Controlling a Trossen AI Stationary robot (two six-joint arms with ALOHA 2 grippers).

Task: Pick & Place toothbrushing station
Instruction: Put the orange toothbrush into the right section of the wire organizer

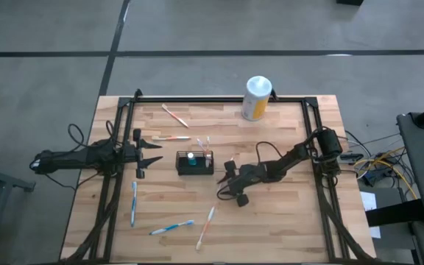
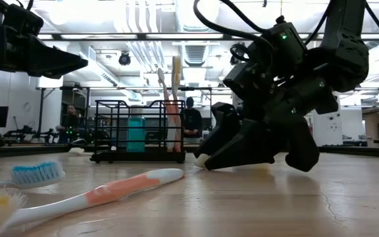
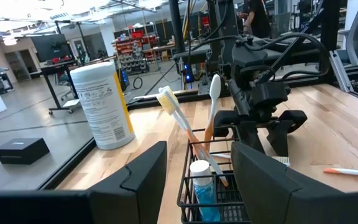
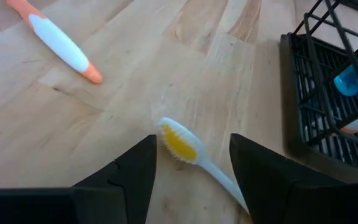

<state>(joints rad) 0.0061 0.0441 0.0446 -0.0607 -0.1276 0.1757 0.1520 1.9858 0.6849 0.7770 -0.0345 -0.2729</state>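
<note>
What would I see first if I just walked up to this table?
Probably the black wire basket in the middle of the table, with two toothbrushes standing up in it and a blue bottle. Right beside it, the right arm's open tool is low over a yellow-bristled toothbrush lying on the wood. More toothbrushes lie scattered around, and a white-topped canister stands at the far edge.

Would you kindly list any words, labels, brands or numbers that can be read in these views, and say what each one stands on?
No text can be read in any view.
The white-topped canister carries a printed label, with lines too small and blurred to read.
The blue bottle in the black wire basket shows no readable label.
The toothbrushes on the table show no readable marks.
</note>
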